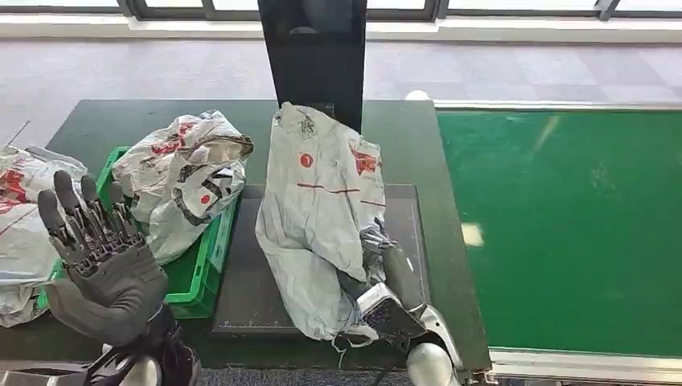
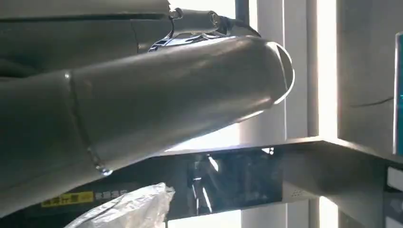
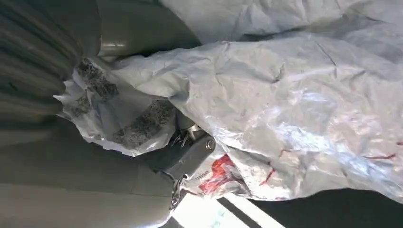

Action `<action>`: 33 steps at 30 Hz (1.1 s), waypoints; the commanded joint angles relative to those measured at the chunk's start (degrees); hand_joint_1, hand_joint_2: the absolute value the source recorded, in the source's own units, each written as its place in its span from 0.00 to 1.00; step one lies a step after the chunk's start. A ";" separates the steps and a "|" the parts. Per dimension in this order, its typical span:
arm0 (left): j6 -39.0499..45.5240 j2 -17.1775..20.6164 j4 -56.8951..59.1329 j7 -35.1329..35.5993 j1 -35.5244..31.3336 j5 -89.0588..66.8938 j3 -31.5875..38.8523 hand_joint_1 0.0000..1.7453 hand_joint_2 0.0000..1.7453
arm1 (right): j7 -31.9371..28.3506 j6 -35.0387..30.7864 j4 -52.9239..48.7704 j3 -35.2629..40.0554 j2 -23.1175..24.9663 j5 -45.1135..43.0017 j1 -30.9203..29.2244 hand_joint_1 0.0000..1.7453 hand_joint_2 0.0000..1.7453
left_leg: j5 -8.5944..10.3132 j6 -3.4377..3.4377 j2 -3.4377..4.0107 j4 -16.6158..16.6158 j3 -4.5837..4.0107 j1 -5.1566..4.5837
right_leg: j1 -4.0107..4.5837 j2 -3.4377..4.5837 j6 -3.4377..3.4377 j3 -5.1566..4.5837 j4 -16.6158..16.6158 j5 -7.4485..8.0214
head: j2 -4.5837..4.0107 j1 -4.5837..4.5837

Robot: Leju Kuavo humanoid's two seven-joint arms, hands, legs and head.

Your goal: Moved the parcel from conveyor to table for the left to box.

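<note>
The parcel, a long crumpled grey-white plastic bag with red print, is up above a black mat in the middle of the dark green table. My right hand is at the parcel's near right edge, fingers open against the plastic. The right wrist view shows the parcel bunched around my right hand. My left hand is raised at the near left, palm toward me, fingers spread, holding nothing. It looms large in the left wrist view.
A green crate left of the mat holds another crumpled parcel. A further bag lies at the far left edge. The green conveyor belt runs along the right. A black upright panel stands behind the parcel.
</note>
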 commanded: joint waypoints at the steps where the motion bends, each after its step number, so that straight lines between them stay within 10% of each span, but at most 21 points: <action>1: -0.80 1.98 5.61 -1.44 -0.56 -0.46 -0.74 0.00 0.00 | 2.54 0.36 0.10 -2.96 -1.01 3.30 0.98 0.00 1.00 | 0.05 0.02 -0.13 -0.17 0.18 -0.01 | 0.00 -0.13 -0.01 0.22 -0.17 0.00 | 0.00 0.00; 6: -1.42 2.01 5.64 -1.44 0.26 -0.09 -0.25 0.00 0.00 | 5.71 -0.63 -0.08 -3.08 -1.57 7.67 1.38 0.00 1.00 | 0.03 0.03 -0.09 -0.14 0.16 0.01 | 0.01 -0.09 -0.02 0.19 -0.14 0.00 | 0.00 0.00; 7: -1.68 2.04 5.82 -1.44 0.37 -0.07 -0.13 0.00 0.00 | 6.21 -1.57 -0.30 -3.09 -1.28 8.72 1.90 0.00 0.00 | 0.01 0.02 -0.07 -0.08 0.10 -0.01 | 0.00 -0.07 0.00 0.13 -0.08 -0.01 | 0.00 0.00; 33: -2.95 1.13 11.83 -1.44 -0.28 -3.98 0.77 0.00 0.00 | 3.34 -7.65 -7.75 -8.71 -1.30 4.34 6.57 0.00 0.00 | 0.03 0.02 -0.12 -0.10 0.10 -0.01 | 0.00 -0.14 -0.01 0.15 -0.10 -0.02 | 0.00 0.00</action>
